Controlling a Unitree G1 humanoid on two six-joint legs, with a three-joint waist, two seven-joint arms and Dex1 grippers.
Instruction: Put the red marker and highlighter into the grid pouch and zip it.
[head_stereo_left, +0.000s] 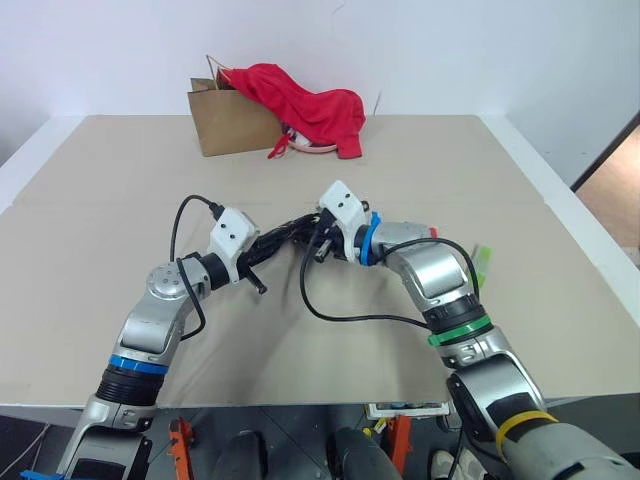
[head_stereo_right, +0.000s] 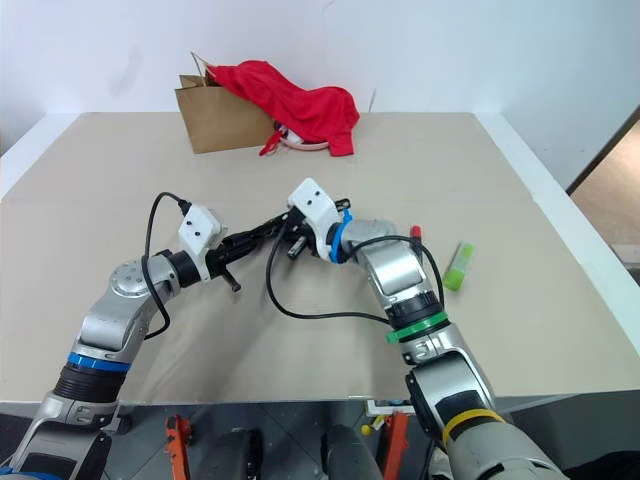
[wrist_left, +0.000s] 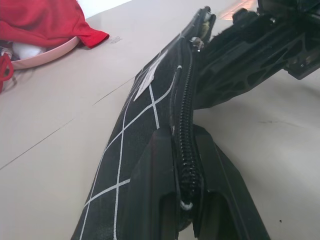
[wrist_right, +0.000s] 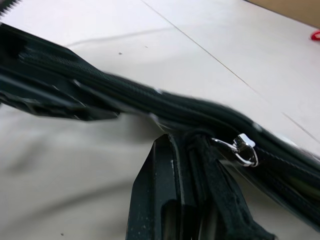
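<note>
Grid pouch (wrist_left: 150, 125) clamped between left gripper (wrist_left: 187, 200) and right gripper (wrist_right: 187, 150)

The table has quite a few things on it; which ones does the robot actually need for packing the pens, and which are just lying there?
Needed:
- flat black fabric grid pouch, gripped by left gripper and right gripper
- chunky lime-green plastic highlighter
- red-capped marker, mostly hidden behind the right arm

Lying about:
- brown paper bag
- crumpled red cloth
</note>
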